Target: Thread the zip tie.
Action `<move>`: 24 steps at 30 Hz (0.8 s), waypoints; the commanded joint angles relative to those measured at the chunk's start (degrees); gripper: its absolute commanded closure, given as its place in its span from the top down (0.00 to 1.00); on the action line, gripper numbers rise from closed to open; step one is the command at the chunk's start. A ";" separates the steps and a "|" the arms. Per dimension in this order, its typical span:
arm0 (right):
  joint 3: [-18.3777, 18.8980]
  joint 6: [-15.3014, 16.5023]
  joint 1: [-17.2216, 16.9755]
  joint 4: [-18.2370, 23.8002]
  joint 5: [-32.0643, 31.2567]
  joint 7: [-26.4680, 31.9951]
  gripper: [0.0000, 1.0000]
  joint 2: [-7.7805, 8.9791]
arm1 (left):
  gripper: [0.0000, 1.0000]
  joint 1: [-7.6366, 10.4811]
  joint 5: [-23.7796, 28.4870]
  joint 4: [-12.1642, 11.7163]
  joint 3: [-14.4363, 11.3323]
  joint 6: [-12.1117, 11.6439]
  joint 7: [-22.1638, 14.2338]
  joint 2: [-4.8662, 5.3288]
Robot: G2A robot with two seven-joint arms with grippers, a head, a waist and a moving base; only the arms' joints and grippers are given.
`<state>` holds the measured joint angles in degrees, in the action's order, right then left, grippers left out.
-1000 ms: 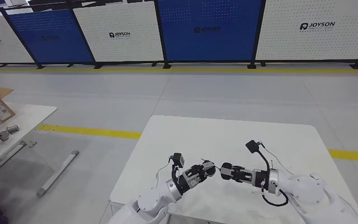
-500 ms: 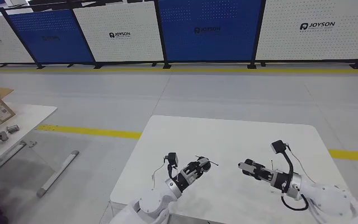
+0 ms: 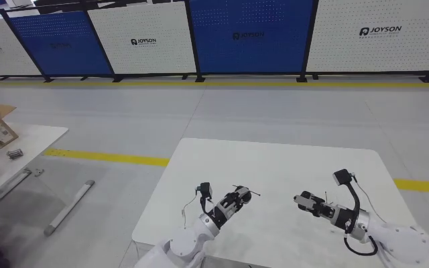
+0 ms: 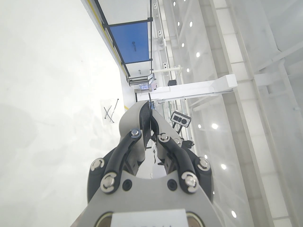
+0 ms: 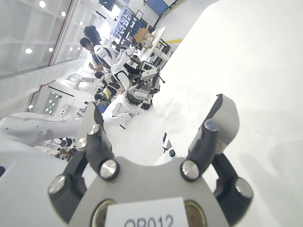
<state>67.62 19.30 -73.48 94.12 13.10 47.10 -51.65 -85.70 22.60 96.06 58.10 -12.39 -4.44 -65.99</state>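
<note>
The thin black plastic zip tie (image 4: 149, 99) looks light, springy and slick. It would likely whip or twist unless it is gripped close to the end being fed. It is pinched between the closed fingers of the left tool (image 4: 149, 115), with its tip poking past them, above the white table (image 3: 281, 161). The left arm angles up off the table. The right tool (image 5: 158, 103) hangs well apart from it, fingers spread and empty. A few loose black ties (image 4: 110, 113) lie crossed on the table.
</note>
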 commanded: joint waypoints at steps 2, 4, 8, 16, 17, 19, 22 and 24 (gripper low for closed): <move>0.00 0.00 0.00 0.00 0.00 0.00 1.00 0.00 | 0.00 -0.53 0.74 1.86 0.76 -1.05 0.54 -0.04; 0.00 0.00 0.00 0.00 0.00 0.00 1.00 0.00 | 0.00 -0.89 0.46 3.73 1.49 -2.39 -0.28 0.07; 0.00 0.00 0.00 0.00 0.00 0.00 1.00 0.00 | 0.00 -3.20 0.82 8.93 3.76 -4.35 -1.07 0.44; 0.00 0.00 0.00 0.00 0.00 0.00 1.00 0.00 | 0.00 -10.13 2.99 19.55 8.53 -7.10 -4.97 1.38; 0.00 0.00 0.00 0.00 0.00 0.00 1.00 0.00 | 0.00 -10.62 3.01 19.91 8.89 -7.10 -5.21 1.43; 0.00 0.00 0.00 0.00 0.00 0.00 1.00 0.00 | 0.00 -11.20 2.78 20.04 9.50 -6.74 -5.23 1.51; 0.00 0.00 0.00 0.00 0.00 0.00 1.00 0.00 | 0.00 -11.02 0.97 18.81 9.83 -4.76 -4.09 1.48; 0.00 0.00 0.00 0.00 0.00 0.00 1.00 0.00 | 0.00 -10.26 -0.51 17.08 9.37 -2.71 -3.30 1.38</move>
<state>67.62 19.30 -73.48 94.12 13.10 47.10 -51.65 -96.32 22.72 114.02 67.73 -16.10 -8.09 -64.56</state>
